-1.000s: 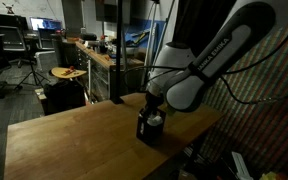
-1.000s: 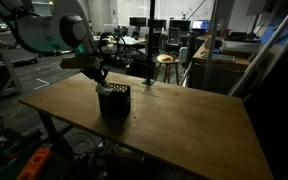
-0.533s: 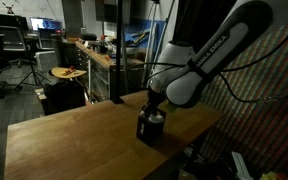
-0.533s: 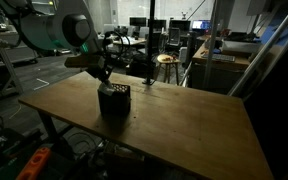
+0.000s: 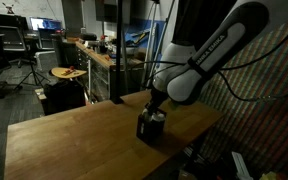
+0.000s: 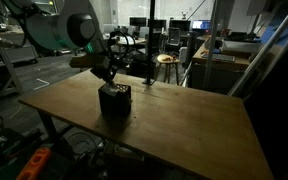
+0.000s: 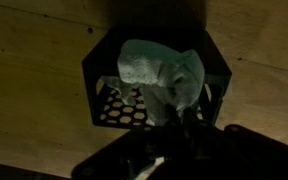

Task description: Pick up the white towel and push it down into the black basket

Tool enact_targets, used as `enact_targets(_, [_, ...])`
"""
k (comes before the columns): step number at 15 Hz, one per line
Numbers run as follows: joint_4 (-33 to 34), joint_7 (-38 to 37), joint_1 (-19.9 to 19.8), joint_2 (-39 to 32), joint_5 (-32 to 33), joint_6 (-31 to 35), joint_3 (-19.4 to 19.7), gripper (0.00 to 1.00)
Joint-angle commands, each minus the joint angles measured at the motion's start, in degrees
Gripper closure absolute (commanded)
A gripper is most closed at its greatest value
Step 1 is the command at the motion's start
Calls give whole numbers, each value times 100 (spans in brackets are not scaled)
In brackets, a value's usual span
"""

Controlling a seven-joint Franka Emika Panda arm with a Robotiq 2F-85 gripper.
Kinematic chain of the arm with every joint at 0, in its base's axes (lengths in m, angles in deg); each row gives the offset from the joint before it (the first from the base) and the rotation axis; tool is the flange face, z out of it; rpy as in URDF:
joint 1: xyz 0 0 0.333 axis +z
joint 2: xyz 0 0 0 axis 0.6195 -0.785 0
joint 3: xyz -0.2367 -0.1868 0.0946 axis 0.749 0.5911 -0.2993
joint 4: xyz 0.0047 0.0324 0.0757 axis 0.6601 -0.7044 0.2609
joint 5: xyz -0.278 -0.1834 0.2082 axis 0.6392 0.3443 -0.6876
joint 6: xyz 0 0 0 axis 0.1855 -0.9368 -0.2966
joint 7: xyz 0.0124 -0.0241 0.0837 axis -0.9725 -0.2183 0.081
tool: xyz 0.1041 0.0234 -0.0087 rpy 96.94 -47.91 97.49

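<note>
In the wrist view the white towel (image 7: 156, 68) is bunched up inside the black basket (image 7: 92, 78), whose hexagon-holed floor shows beside it. A fold of the cloth runs down to my gripper (image 7: 168, 116), whose dark fingers are shut on it just above the basket. In both exterior views the gripper (image 5: 155, 109) (image 6: 106, 77) points down, directly over the small black basket (image 5: 148, 129) (image 6: 115, 101) on the wooden table (image 5: 74, 135) (image 6: 189, 120). The towel shows at the basket's top there.
The basket stands near the table's edge on the arm's side. A black vertical pole (image 5: 116, 50) rises behind the table. A round stool (image 5: 68, 73) (image 6: 166, 60), benches and office chairs stand in the room beyond.
The arm has shifted slightly above the basket. The jaws have stayed shut on the cloth, and the basket has not moved.
</note>
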State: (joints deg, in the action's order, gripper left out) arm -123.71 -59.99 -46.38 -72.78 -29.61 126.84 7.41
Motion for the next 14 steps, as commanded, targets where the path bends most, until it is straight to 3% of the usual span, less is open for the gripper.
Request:
enact_targets(1, [74, 155, 7, -120, 25, -11, 42, 92])
enact_targets(10, [216, 352, 23, -525, 207, -45, -7, 92])
enact_targets(11, [230, 513, 364, -549, 60, -69, 301, 92])
enact_targets(14, [293, 778, 507, -683, -90, -172, 366, 92])
